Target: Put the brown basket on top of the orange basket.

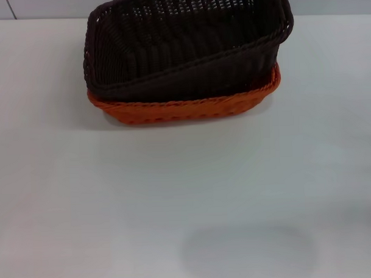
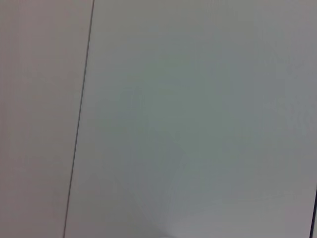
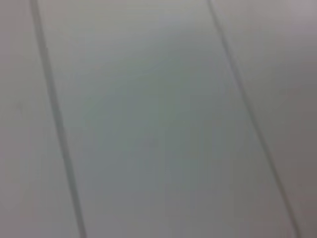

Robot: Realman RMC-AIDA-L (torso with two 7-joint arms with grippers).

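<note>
At the far middle of the white table [image 1: 188,206] we find the brown basket [image 1: 182,47] sitting tilted inside the orange basket [image 1: 190,108], right end raised. Neither gripper appears in any view, so we cannot tell their jaw state

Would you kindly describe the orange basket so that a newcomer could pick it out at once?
On the white table, look to the far middle, where two woven baskets sit stacked. The orange basket is the lower one, with only its braided rim and front wall showing beneath the tilted brown basket. Its bright colour sets it apart.
</note>
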